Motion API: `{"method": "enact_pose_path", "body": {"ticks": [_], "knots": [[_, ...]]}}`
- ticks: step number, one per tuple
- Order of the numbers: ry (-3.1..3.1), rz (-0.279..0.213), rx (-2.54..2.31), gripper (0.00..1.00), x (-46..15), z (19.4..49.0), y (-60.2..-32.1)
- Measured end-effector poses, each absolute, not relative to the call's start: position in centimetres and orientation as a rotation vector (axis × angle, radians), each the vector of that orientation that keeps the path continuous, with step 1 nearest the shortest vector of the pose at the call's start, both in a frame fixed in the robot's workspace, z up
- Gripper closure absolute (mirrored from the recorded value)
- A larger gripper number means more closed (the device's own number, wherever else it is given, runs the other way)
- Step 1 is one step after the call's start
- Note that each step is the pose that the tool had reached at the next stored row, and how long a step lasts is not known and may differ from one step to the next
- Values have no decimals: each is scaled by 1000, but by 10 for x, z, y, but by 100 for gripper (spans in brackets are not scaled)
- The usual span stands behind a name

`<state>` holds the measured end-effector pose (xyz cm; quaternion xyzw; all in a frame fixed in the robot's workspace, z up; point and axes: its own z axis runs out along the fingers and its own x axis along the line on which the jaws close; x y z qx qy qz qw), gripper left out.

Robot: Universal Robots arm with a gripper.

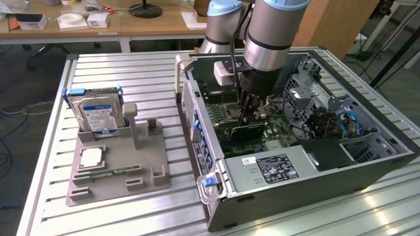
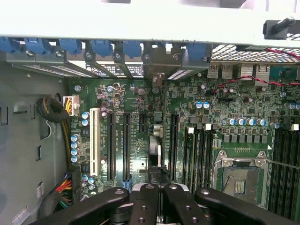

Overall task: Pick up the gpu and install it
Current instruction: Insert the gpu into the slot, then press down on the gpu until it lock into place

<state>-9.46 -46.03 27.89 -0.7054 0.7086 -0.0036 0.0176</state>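
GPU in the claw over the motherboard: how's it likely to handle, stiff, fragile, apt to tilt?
The gpu looks like a thin flat card, so probably stiff but unforgiving of side loads. It is pinched at its upper edge by the shut claw, so it may pivot if nudged. Over the motherboard with exposed parts, contact is likely risky.

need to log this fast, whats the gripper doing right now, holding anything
gripper: shut on the gpu, inside the open computer case, over the motherboard.

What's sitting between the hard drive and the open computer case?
Exterior view: the holder's grey upright post stands between hard drive and computer case.
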Motion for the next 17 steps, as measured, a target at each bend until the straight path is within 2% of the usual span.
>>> {"method": "enact_pose_path", "body": {"ticks": [17], "knots": [[2201, -11, -2192, 89, -95, 278, -460]]}}
